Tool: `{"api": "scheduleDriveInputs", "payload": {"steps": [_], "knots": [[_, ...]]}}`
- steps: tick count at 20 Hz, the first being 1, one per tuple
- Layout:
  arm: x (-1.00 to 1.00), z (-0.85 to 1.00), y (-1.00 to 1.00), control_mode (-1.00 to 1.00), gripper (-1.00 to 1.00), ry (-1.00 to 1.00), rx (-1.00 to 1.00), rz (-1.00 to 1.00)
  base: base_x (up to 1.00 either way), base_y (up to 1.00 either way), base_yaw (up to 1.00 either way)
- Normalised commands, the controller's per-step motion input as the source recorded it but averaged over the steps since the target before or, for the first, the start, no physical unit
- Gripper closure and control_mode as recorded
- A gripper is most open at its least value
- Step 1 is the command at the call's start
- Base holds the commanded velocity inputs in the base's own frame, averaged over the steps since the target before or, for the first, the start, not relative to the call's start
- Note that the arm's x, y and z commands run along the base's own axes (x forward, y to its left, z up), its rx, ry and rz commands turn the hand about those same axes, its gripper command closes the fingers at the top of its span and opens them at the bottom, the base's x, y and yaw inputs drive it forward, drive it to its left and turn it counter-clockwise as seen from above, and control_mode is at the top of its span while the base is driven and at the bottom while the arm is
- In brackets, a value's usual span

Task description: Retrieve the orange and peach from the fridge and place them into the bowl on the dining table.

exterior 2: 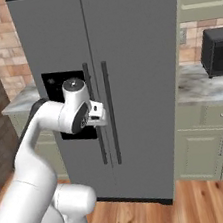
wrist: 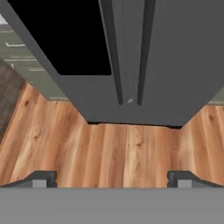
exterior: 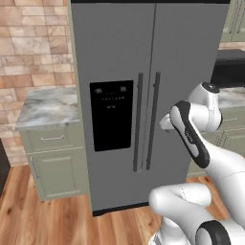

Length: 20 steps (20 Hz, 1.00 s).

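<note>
The fridge (exterior: pixel 115 52) (exterior 2: pixel 139 48) stands straight ahead, tall and grey, with both doors shut. Its two dark vertical handles (exterior: pixel 146 122) (exterior 2: pixel 111 113) (wrist: pixel 127 48) run side by side at the centre seam, and the black dispenser panel (exterior: pixel 111 115) is on the left door. My gripper (wrist: pixel 112 179) hangs in front of the doors at handle height, pointing down at the floor. It is open and holds nothing, its fingertips (wrist: pixel 41 179) set far apart. The orange, the peach, the bowl and the dining table are out of view.
A marble-topped counter (exterior: pixel 48 107) on sage-green cabinets flanks the fridge on the left, with a brick wall behind. On the right, another counter (exterior 2: pixel 206 86) carries a black microwave (exterior 2: pixel 217 52). Wooden floor (wrist: pixel 113 148) lies open before the fridge.
</note>
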Motion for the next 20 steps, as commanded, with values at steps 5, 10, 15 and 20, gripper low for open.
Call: {"api": "scheduleDriveInputs", "payload": {"steps": [5, 10, 15, 20], "knots": [[0.6, 0.01, -0.11, -1.0, -1.0, -0.11, 0.0, 0.0, 0.0, 0.0, 0.0], [0.58, 0.0, -0.11, -1.0, -1.0, -0.25, 0.0, 0.0, 0.0, 0.0, 0.0], [0.82, 0.01, -0.21, -1.0, -1.0, -0.12, 0.0, 0.0, 0.0, 0.0, 0.0], [0.81, 0.1, -0.18, -1.0, -1.0, -0.01, 0.0, -0.01, 0.0, 0.0, 0.0]]}}
